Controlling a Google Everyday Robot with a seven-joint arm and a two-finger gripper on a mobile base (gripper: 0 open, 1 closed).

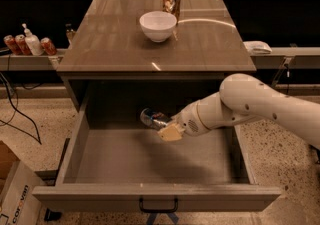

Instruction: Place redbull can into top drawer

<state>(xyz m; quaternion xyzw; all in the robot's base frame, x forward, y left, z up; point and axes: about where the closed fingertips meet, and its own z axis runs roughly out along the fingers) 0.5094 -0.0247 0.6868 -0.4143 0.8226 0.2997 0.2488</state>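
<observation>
Reaching in from the right, the claw (164,125) sits inside the open top drawer (150,196), toward its back and above the drawer floor. It is clenched on the redbull can (150,117), which lies tipped on its side with its silver end pointing left. The can looks clear of the floor, though the dim light makes that hard to confirm. One tan finger (171,133) shows under the can. Up on the tabletop (115,54) stand a white bowl (158,25) and, just behind it, a brown-gold can (171,0). Small red cans (15,44) rest on a shelf at far left.
</observation>
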